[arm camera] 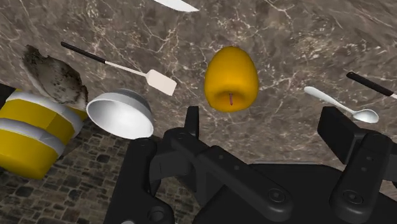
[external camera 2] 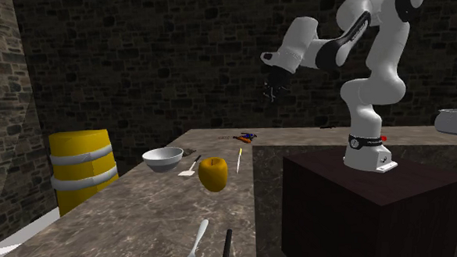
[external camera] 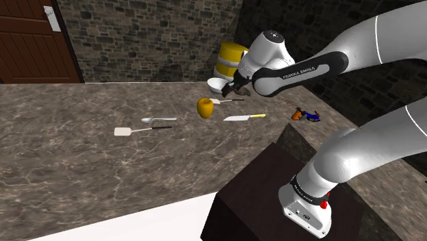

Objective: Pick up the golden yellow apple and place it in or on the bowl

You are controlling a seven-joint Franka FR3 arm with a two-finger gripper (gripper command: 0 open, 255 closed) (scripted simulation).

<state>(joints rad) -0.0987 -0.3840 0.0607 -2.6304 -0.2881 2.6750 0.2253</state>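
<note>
While the black gripper [external camera: 236,87] hangs over the marble counter [external camera: 102,164] in the shoulder view, yellow apple [external camera: 204,107] lying near the white bowl [external camera: 216,85], second exterior view, gripper well above apple, wrist view, fingers [arm camera: 340,133] apart, apple on counter beyond them

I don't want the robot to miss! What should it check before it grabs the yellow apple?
1. Gripper open: ok, fingers apart.
2. Gripper down at the apple: not ok, it hangs high above the counter.
3. Apple free to grab: ok, nothing touches it.
4. Bowl upright and empty: ok.
5. Spatula between apple and bowl: ok, it lies flat, apart from both.
</note>
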